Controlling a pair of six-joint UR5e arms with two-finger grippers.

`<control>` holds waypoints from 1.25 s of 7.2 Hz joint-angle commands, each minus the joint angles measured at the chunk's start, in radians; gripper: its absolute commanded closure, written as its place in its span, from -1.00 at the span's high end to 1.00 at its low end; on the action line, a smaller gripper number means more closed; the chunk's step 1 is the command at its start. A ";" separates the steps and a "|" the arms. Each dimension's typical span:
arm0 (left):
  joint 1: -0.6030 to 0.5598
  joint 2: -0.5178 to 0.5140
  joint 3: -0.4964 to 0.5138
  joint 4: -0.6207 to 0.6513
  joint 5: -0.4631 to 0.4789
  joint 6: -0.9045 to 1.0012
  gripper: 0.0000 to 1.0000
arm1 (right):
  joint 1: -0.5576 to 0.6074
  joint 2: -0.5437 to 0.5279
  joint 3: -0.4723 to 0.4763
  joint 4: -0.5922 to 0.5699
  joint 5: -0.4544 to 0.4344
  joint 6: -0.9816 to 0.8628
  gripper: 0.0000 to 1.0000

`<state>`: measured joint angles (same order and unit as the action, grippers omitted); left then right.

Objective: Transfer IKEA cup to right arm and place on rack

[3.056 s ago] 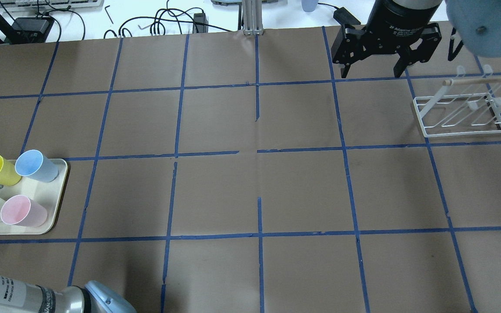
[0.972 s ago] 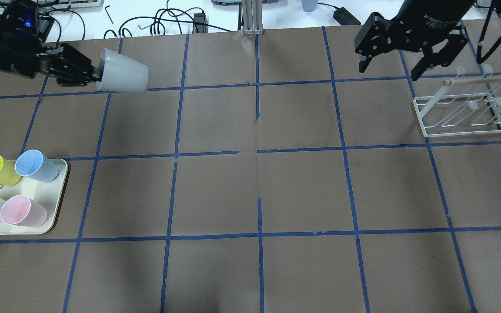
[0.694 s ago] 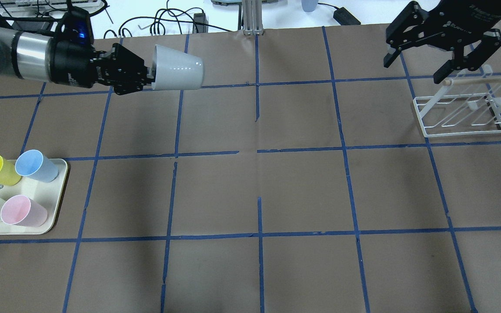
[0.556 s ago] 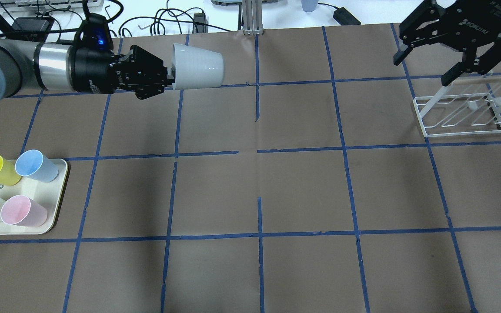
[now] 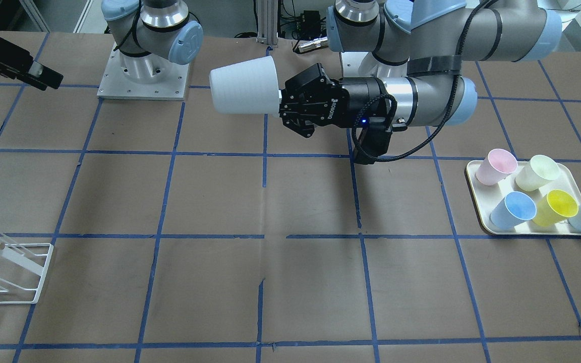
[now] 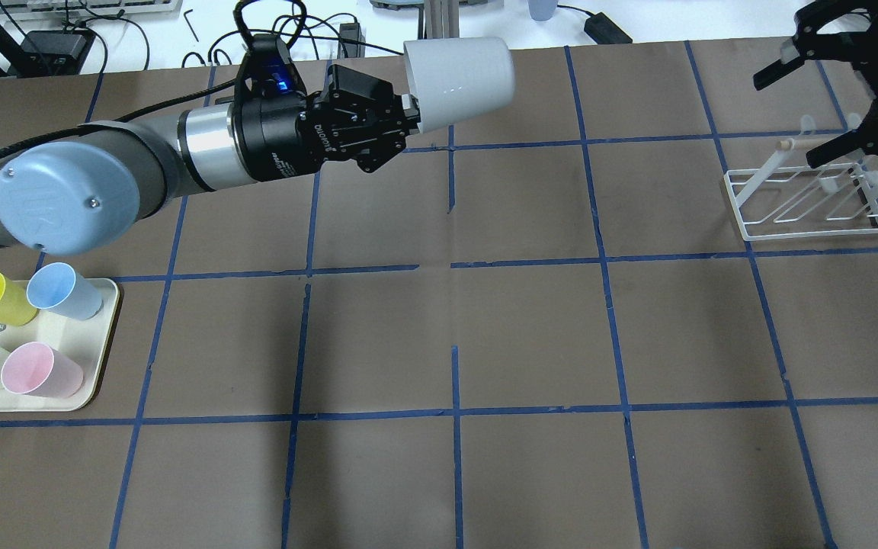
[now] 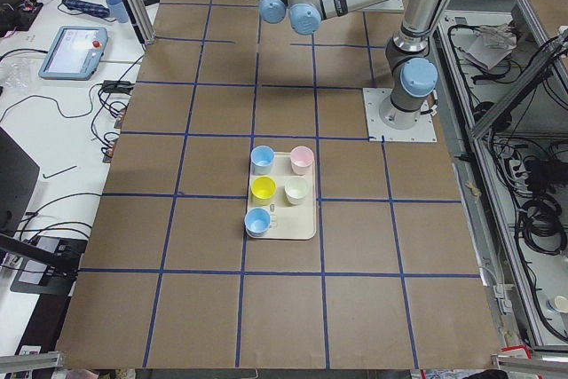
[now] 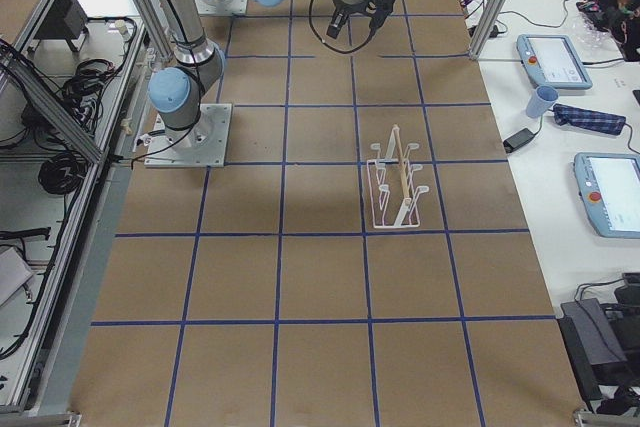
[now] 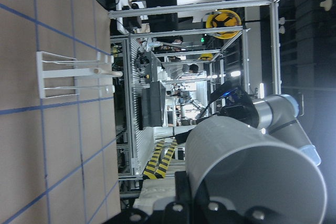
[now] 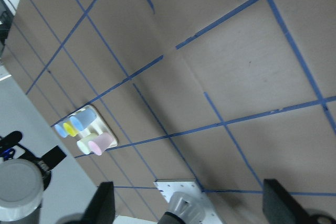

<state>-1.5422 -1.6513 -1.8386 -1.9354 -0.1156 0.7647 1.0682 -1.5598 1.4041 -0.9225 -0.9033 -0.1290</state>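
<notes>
The white IKEA cup [image 6: 460, 72] is held on its side above the back middle of the table, base pointing towards the right arm. My left gripper [image 6: 408, 114] is shut on its rim; it also shows in the front view [image 5: 283, 106] with the cup [image 5: 244, 92]. My right gripper [image 6: 786, 122] is open and empty, in the air at the far right, well above the white wire rack [image 6: 805, 198]. In the right wrist view its two fingertips [image 10: 105, 203] stand wide apart and the cup's base [image 10: 21, 184] shows at the lower left edge.
A cream tray [image 6: 96, 381] at the front left holds pink, yellow, pale-green and light-blue cups. Cables and devices lie beyond the table's back edge. The brown table has a blue tape grid.
My left arm has swung in from the far left to the back middle with the cup in its grip. My right gripper has moved right, over the rack, still open.
</notes>
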 commanded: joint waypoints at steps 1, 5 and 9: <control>-0.088 -0.012 0.002 0.015 -0.071 0.001 -1.00 | -0.016 -0.014 -0.005 0.193 0.142 -0.014 1.00; -0.215 -0.038 0.007 0.039 -0.164 0.001 -1.00 | 0.061 -0.019 0.003 0.293 0.317 0.009 1.00; -0.230 -0.039 0.007 0.046 -0.167 0.002 -1.00 | 0.131 -0.016 0.010 0.324 0.351 0.012 1.00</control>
<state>-1.7701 -1.6904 -1.8322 -1.8910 -0.2826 0.7664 1.1863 -1.5762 1.4133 -0.6019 -0.5533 -0.1171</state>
